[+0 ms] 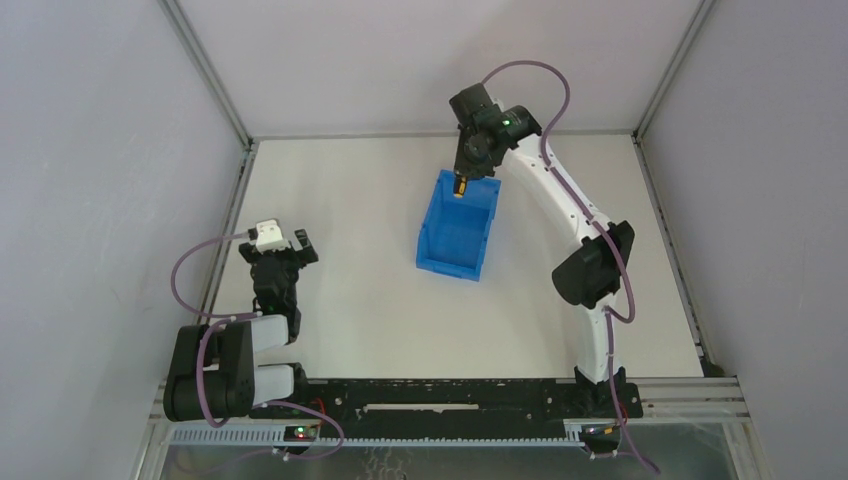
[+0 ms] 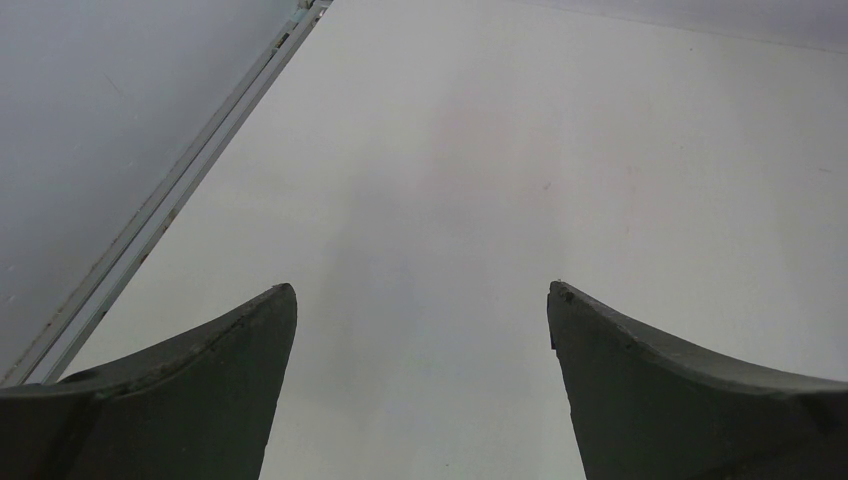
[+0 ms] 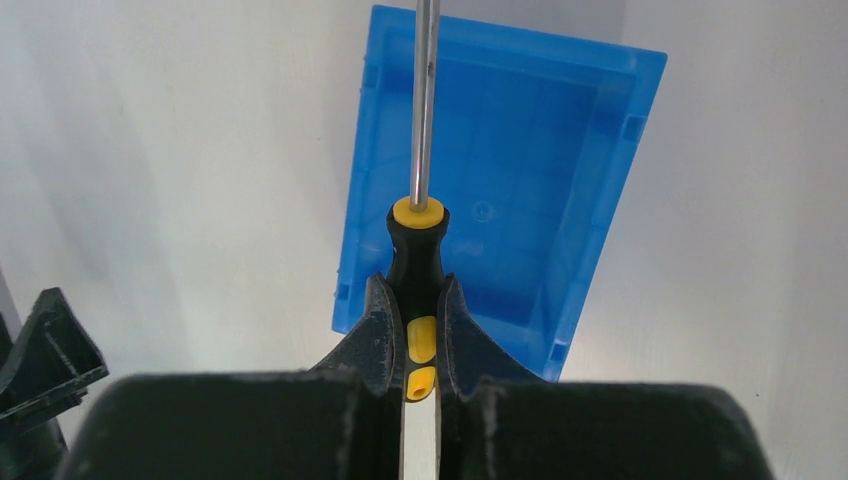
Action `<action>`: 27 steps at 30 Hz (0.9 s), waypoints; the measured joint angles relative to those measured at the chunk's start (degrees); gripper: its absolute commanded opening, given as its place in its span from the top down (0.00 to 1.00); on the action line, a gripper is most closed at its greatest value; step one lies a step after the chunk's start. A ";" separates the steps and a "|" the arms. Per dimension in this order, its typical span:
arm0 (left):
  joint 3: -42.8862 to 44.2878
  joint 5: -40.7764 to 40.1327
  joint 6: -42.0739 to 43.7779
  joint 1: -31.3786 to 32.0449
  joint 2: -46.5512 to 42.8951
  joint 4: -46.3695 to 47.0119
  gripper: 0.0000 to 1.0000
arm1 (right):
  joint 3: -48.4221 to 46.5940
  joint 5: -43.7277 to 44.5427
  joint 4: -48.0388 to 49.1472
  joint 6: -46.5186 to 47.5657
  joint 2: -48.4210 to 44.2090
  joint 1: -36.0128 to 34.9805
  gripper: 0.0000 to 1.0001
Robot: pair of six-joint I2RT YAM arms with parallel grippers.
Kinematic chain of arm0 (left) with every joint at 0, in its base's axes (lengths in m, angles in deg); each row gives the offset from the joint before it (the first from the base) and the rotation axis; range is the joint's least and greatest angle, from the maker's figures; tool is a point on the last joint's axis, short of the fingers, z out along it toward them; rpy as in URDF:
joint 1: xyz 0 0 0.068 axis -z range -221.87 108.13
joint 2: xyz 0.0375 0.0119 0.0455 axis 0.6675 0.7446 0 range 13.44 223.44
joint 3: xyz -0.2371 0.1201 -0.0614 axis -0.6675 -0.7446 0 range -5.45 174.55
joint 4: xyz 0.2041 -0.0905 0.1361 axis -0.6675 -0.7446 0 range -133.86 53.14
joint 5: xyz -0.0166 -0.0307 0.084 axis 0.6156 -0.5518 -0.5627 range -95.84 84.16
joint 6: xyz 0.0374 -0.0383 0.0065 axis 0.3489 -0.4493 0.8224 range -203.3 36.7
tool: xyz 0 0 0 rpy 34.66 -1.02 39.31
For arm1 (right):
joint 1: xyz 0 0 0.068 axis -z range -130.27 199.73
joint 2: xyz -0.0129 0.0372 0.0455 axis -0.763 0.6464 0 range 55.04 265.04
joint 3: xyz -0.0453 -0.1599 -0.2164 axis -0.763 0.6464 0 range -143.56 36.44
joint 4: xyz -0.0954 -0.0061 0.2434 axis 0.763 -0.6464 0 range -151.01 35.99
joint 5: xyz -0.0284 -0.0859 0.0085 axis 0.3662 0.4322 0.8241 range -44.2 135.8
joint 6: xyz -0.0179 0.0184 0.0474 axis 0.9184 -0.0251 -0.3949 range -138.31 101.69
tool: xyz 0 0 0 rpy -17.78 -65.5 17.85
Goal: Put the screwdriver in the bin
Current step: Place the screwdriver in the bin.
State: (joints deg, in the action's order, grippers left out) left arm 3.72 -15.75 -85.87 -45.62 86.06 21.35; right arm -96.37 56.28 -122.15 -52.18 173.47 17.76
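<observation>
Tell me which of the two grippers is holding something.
The right gripper: its jaws clamp the screwdriver by the handle above the bin. The left gripper stands open, with nothing between its jaws.

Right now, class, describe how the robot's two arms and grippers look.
Both arms mix white links with black joints, and purple cables loop along each. The left gripper carries a white block; the right gripper has dark curved fingers. Small green lights glow near the bases.

White table (image 1: 380, 300) boxed in by plain grey walls: left panel (image 1: 100, 200), back panel (image 1: 430, 60), right panel (image 1: 770, 200). Aluminium corner posts (image 1: 205, 70) at both rear corners, metal rail (image 2: 170, 200) along the table's left edge. Black slotted rail (image 1: 440, 395) across the near edge. Even, diffuse light, soft shadows
</observation>
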 measured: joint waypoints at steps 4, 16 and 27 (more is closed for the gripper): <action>0.00 0.00 0.00 0.00 0.00 0.00 0.00 | 3.41 -0.02 0.48 -0.13 0.02 -0.22 1.00; 0.00 0.00 0.00 0.00 0.00 -0.02 0.00 | 8.41 -0.02 2.84 0.55 2.67 -1.31 1.00; 0.00 0.00 0.00 0.00 0.00 -0.02 0.00 | 16.11 -0.02 6.19 0.81 2.67 -2.36 1.00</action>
State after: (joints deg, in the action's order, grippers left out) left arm 3.72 -15.75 -85.87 -45.62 86.06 21.33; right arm -80.26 56.26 -115.97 -51.37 176.14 15.40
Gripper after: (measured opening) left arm 0.997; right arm 0.077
